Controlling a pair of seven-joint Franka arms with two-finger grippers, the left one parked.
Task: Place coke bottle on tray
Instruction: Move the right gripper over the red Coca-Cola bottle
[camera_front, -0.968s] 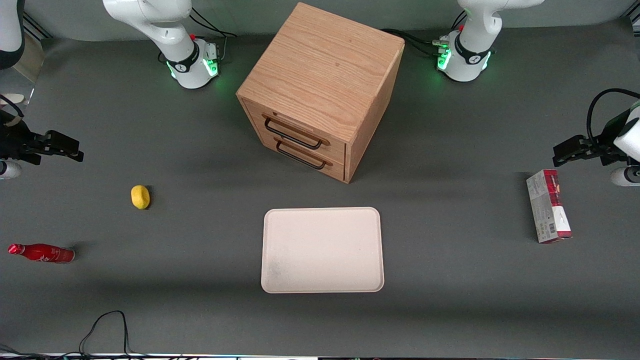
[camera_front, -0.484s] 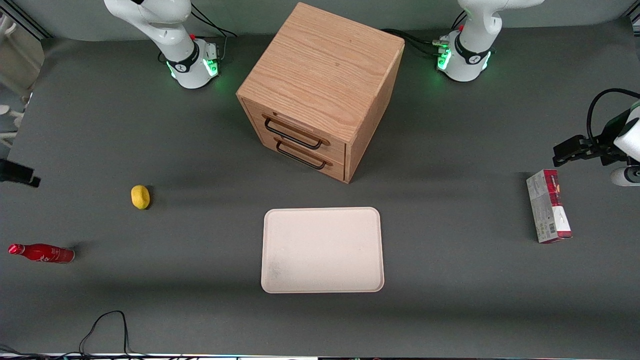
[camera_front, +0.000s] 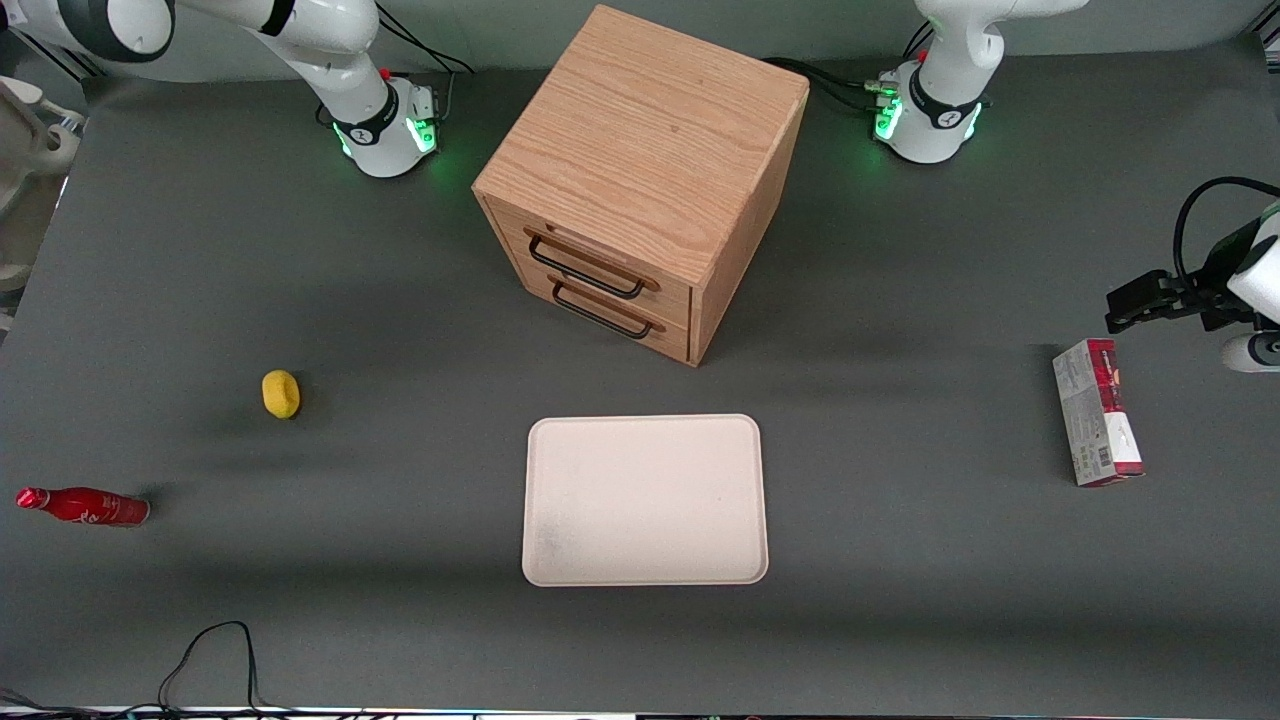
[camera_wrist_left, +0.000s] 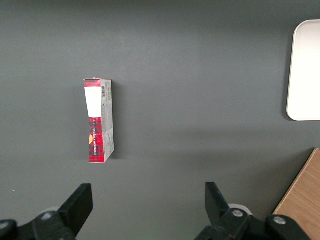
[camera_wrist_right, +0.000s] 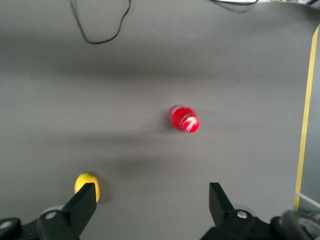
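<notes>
Counts: 1 coke bottle (camera_front: 82, 506), 1 tray (camera_front: 645, 500), 1 yellow lemon-like fruit (camera_front: 281, 394), 1 red-and-grey carton (camera_front: 1097, 426), 1 wooden cabinet (camera_front: 641, 180) with 2 drawers, each with 1 black handle.

Front view: bottle sits at the lower left of the frame on the grey desk (camera_front: 400, 620), at the working arm's end, cap pointing to the left frame edge. Tray is at lower centre, in front of the cabinet, well apart from the bottle, nothing on it. Fruit is left of centre, farther from the camera than the bottle. Carton is at the right edge, toward the parked arm's end.

Right wrist view: gripper (camera_wrist_right: 152, 204) is above the desk, fingers spread wide, nothing between them. Bottle (camera_wrist_right: 183, 119) is seen cap-on, apart from the fingertips. Fruit (camera_wrist_right: 87, 185) shows just beside one finger (camera_wrist_right: 80, 207).

Gripper is out of the front view.
</notes>
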